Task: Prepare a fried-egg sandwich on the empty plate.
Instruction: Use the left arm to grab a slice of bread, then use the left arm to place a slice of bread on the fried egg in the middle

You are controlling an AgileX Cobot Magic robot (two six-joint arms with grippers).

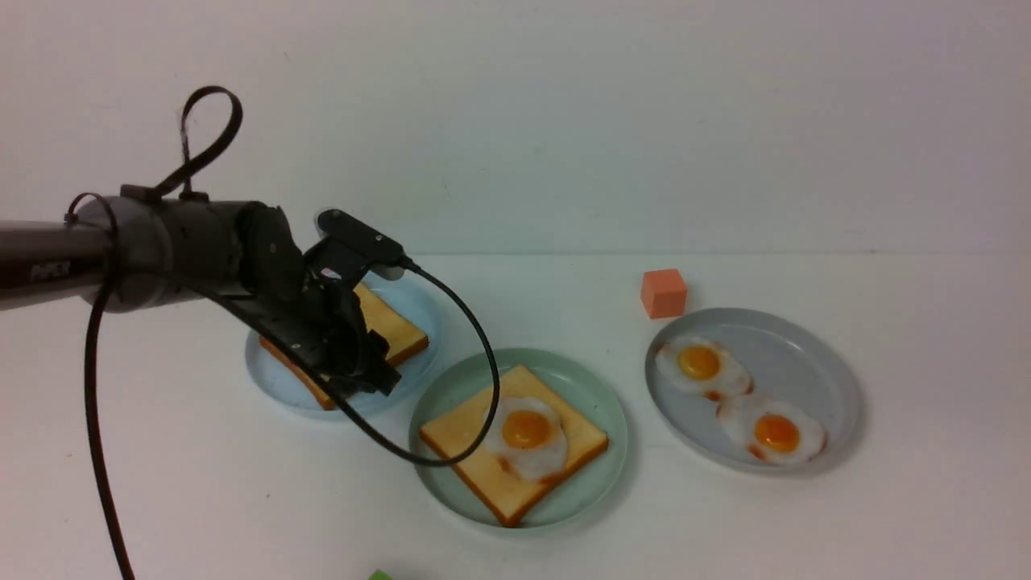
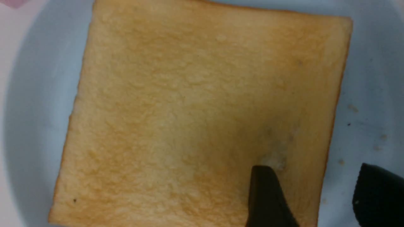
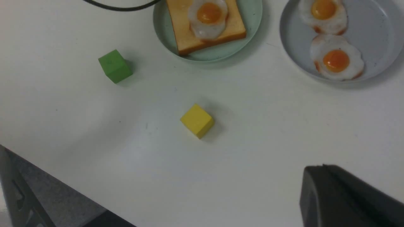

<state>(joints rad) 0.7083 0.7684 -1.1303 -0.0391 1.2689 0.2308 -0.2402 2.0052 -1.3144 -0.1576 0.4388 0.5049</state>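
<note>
The mint-green plate sits at the centre and holds one toast slice with a fried egg on top; it also shows in the right wrist view. A second toast slice lies on the light blue plate. My left gripper is open just above that slice's near edge. In the left wrist view one finger is over the toast and the other is over bare plate. My right gripper is shut and empty, above bare table.
A grey plate at the right holds two more fried eggs. An orange cube stands behind it. A green cube and a yellow cube lie near the table's front edge.
</note>
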